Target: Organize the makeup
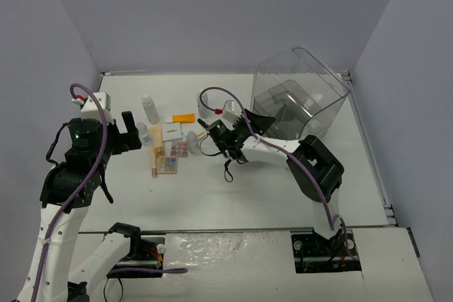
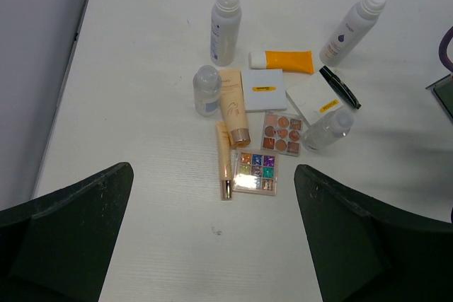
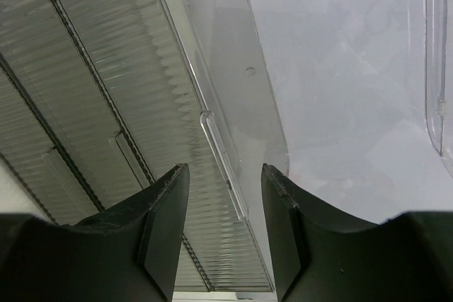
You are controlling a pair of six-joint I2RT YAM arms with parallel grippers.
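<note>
Now the right gripper (image 3: 225, 173) has jaws apart around the drawer lip (image 3: 216, 143) of the clear case (image 1: 311, 83) — next, likely pinch and pull. The left gripper (image 2: 212, 175) hangs wide open over the makeup (image 2: 263, 90).

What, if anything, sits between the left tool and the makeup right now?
Nothing visible does. The left tool is open above the table. The nearest pieces of makeup, the multicolour palette and the slim beige tube, lie just ahead of its fingers, with only table surface showing in between.
</note>
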